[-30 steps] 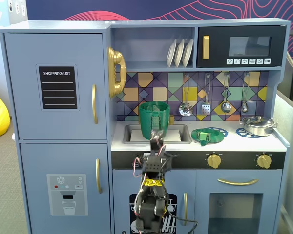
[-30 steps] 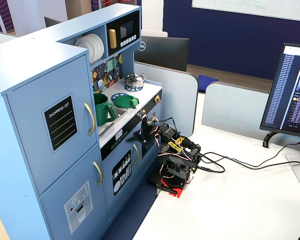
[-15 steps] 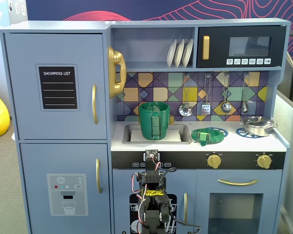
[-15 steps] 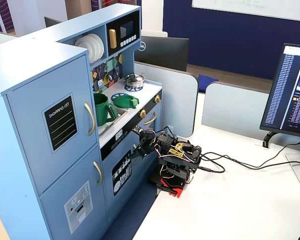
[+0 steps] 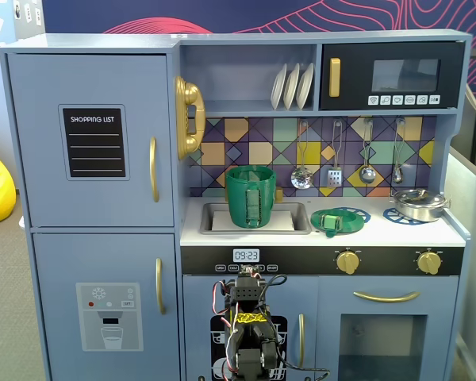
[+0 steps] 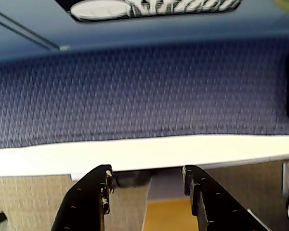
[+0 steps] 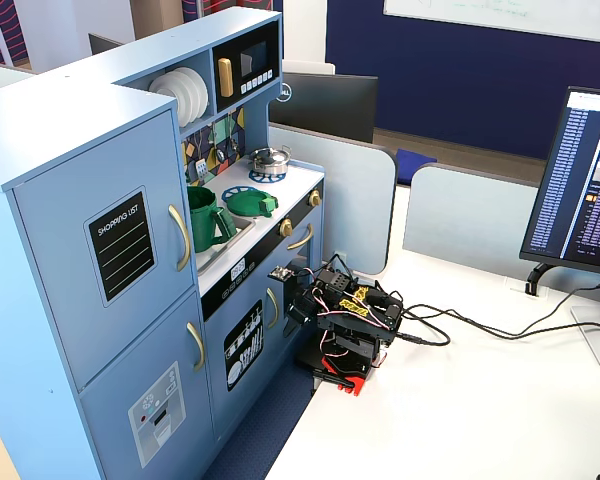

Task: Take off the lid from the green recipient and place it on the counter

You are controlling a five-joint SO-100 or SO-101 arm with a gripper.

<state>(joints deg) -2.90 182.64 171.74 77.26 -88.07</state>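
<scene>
The green recipient (image 5: pixel 251 197) stands upright in the sink with its top open; it also shows in the other fixed view (image 7: pixel 204 218). The green lid (image 5: pixel 336 220) lies flat on the white counter (image 5: pixel 428 232) to the right of the sink, over a blue burner print, and shows there in the other fixed view (image 7: pixel 252 203) too. My arm (image 5: pixel 246 317) is folded low in front of the kitchen, well below the counter. In the wrist view my gripper (image 6: pixel 145 174) is open and empty, its black fingers (image 6: pixel 91 197) apart.
A silver pot (image 5: pixel 418 204) sits on the right burner. The arm's base (image 7: pixel 345 365) stands on a white desk (image 7: pixel 460 400) with cables and a monitor (image 7: pixel 590 180). Utensils hang on the tiled back wall (image 5: pixel 333 159).
</scene>
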